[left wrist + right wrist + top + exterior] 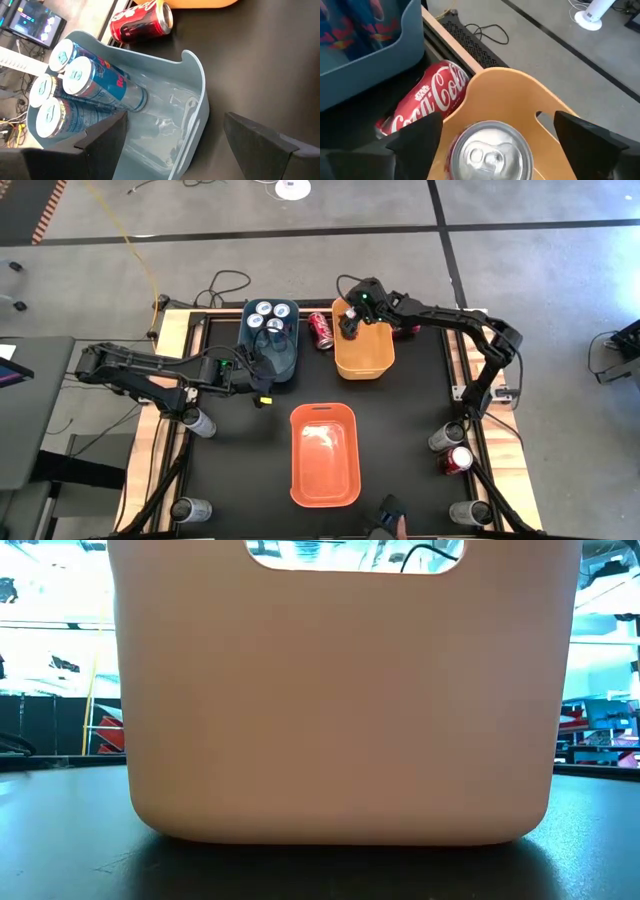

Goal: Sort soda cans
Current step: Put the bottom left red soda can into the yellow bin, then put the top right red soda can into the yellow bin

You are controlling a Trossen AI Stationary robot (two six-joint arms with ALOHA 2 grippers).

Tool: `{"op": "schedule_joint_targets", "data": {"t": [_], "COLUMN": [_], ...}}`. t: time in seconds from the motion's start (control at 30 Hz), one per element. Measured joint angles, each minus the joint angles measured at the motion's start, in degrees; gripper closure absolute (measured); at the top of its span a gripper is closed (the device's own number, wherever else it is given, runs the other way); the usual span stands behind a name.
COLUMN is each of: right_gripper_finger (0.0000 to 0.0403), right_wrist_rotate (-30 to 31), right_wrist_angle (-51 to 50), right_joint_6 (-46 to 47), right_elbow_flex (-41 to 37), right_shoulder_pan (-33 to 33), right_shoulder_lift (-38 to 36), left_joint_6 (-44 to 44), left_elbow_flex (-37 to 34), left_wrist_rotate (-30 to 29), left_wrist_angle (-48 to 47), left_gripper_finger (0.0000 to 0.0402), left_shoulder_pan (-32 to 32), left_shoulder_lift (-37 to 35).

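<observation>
My right tool [352, 318] hangs over the far-left corner of the yellow bin [372, 352], fingers spread wide. In its wrist view a can with a silver top [487, 152] stands upright between the two dark fingers [412, 137] inside the bin, with clear space on either side, so I read it as not pinched. Just outside the bin wall a red Coca-Cola can [427, 102] lies on its side on the black table [400, 440], in the gap between the yellow bin and the blue bin [283, 365].

My left tool [262, 375] sits at the near end of the blue bin, fingers spread and holding nothing; the near rim of the bin lies between them in the wrist view. Four blue cans [75, 92] with silver tops stand packed together at the far end of that bin, and the near half of its floor is bare.

The orange bin [325, 470] stands in the middle of the table toward the near edge, and I see no can in it; its side fills the low view.

More cans wait at the table's edges: one silver can [200, 423] on the left under my left arm, one [190, 509] at the near-left corner, a silver one [444, 437] and a red-topped one [458, 460] on the right, another silver one [470, 512] at the near-right corner.
</observation>
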Motion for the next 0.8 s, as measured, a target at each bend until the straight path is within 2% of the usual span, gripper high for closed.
{"op": "schedule_joint_targets", "data": {"t": [0.27,0.33,0.5,0.6,0.73,0.8], "right_gripper_finger": [0.0016,0.0016,0.0017,0.0017,0.0017,0.0017], "right_wrist_rotate": [1.2,3.9,14.4,17.7,18.0,18.0], "right_wrist_angle": [-5.1,-9.2,-27.5,-35.5,-43.9,-46.7], "right_joint_6": [0.9,-1.5,-5.7,2.7,19.6,24.8], "right_elbow_flex": [0.3,0.3,3.5,5.1,5.2,5.2], "right_shoulder_pan": [-0.7,-0.6,-1.0,-2.9,-8.6,-11.5], "right_shoulder_lift": [-5.1,-7.9,-15.3,-19.0,-21.3,-21.4], "left_joint_6": [-0.3,-0.8,-1.4,-1.4,-1.3,-1.4], "left_elbow_flex": [0.0,0.0,0.0,0.0,0.0,0.0], "left_wrist_rotate": [0.0,0.0,0.1,0.1,0.1,0.1], "left_wrist_angle": [-1.2,-1.8,-2.6,-2.3,-1.4,-1.0], "left_gripper_finger": [0.0077,0.0077,0.0077,0.0077,0.0077,0.0077], "left_shoulder_pan": [0.0,0.0,0.0,0.0,0.0,0.0], "left_shoulder_lift": [0.0,0.0,0.0,0.0,0.0,0.0]}}
